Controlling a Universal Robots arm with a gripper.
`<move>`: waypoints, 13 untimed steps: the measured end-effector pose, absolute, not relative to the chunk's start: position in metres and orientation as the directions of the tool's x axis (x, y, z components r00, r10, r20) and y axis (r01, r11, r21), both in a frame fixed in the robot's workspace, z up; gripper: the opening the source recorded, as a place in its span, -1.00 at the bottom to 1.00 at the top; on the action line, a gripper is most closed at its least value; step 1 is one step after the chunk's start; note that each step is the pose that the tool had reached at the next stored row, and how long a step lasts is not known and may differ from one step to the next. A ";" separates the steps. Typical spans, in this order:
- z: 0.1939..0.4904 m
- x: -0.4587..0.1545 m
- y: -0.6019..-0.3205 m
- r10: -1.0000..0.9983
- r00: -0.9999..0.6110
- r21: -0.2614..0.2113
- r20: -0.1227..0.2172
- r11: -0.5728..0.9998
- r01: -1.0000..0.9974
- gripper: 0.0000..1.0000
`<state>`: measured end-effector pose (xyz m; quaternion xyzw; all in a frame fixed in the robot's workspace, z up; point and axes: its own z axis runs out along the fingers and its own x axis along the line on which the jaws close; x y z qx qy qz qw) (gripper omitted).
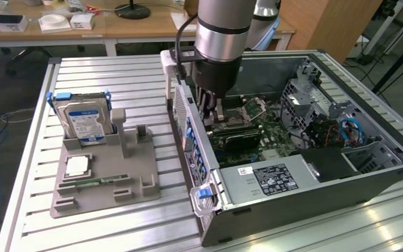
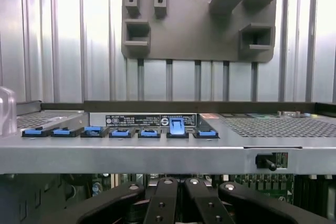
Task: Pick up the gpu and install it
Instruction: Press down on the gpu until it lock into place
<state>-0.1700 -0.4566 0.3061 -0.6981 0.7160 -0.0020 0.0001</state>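
Hand [image 1: 215, 111] down inside the case [image 1: 369, 173], fingers [image 2: 163, 203] pinched shut just above the motherboard [image 1: 257, 142]. Gpu visible beneath, apparently at its slot. Risk: pressing down misaligned, fouling the blue latches [image 2: 121, 132], stressing the slot.

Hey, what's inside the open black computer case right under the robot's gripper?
Inside the open black computer case, the gripper reaches down over the green motherboard, fingers shut. Beside it sit a grey power supply box and blue cables. What the fingers hold is covered by the gripper.
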 end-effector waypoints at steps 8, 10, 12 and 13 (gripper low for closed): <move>0.304 -0.170 -0.459 -1.000 -0.026 -0.003 0.004 0.026 -1.000 -0.79; 0.301 -0.170 -0.459 -1.000 -0.026 -0.002 0.005 0.026 -1.000 -0.79; 0.299 -0.170 -0.459 -1.000 -0.025 -0.002 0.006 0.025 -1.000 -0.79; 0.297 -0.170 -0.459 -1.000 -0.025 -0.004 0.004 0.025 -1.000 -0.79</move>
